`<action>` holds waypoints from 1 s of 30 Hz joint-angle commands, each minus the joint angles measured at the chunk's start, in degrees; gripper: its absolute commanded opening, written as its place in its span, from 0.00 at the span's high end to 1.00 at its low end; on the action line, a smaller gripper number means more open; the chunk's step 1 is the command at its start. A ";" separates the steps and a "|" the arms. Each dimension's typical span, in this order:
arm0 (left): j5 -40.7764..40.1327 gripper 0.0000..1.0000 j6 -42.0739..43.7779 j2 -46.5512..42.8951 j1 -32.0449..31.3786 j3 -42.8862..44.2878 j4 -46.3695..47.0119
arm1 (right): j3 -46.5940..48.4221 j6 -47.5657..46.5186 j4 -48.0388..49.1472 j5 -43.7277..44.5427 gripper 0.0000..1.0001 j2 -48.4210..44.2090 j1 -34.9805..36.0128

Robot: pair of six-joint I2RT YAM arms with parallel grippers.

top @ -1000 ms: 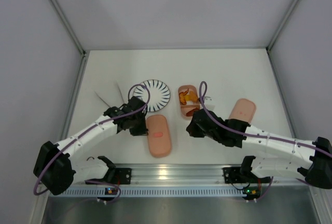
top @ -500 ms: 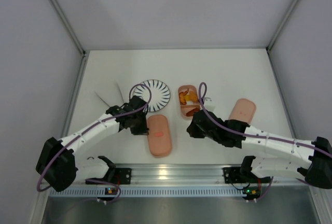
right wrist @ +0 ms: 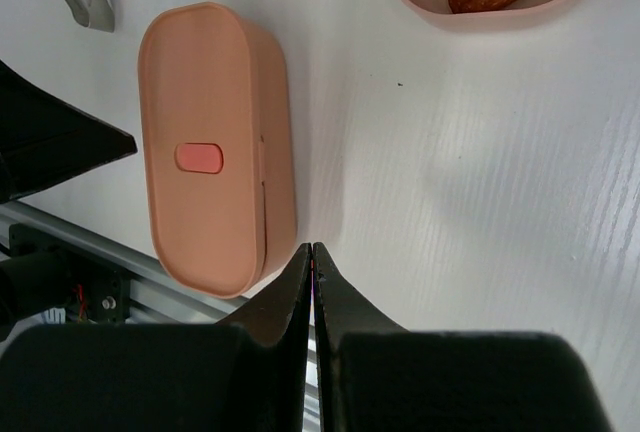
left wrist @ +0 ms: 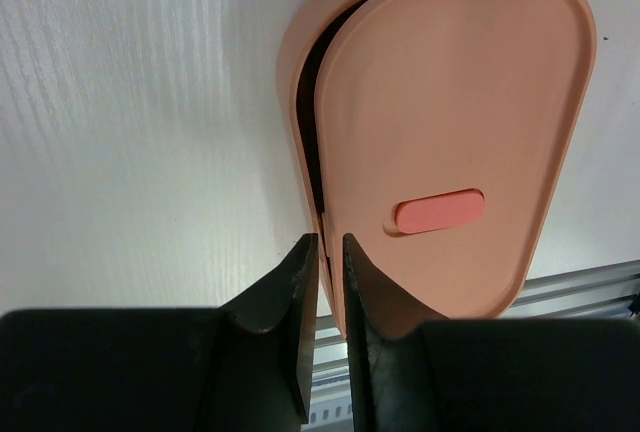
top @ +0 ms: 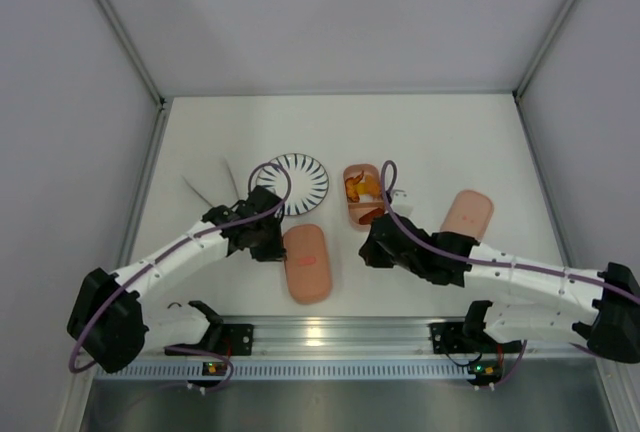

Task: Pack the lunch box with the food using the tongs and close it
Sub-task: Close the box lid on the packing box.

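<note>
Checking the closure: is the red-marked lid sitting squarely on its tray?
No, the lid sits offset, leaving a dark gap and the rim of the tray exposed.

**Top view:** fixed above and behind me, looking down and forward over the whole table [top: 450, 142].
**Left wrist view:** very close, looking along my left gripper [left wrist: 328, 244] onto the lidded tray [left wrist: 450, 102], which fills most of the frame.
**Right wrist view:** farther back, looking past my right gripper [right wrist: 311, 252] down at the table.
All three views share the lidded tray. The top and right wrist views also share the open tray [right wrist: 480, 20].
</note>
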 commanded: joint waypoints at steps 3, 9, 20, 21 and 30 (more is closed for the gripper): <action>-0.60 0.78 -0.18 -1.88 0.35 -0.98 1.24 | 0.11 0.06 4.15 -0.28 1.00 1.19 1.57; -2.16 0.73 -0.18 -5.14 0.35 -0.19 -0.86 | 4.32 -1.61 5.03 -0.28 1.00 8.56 1.57; -2.88 0.71 -0.61 -8.74 0.35 -1.07 -2.45 | 15.83 -3.80 2.39 5.07 0.98 24.91 1.57; -2.80 0.71 -0.61 -8.83 0.35 -1.16 -2.45 | 16.36 -3.89 2.31 5.34 0.96 25.44 1.40; -3.50 0.70 -0.53 -10.76 0.43 -1.51 -3.59 | 20.32 -4.07 1.87 5.78 0.83 30.80 1.14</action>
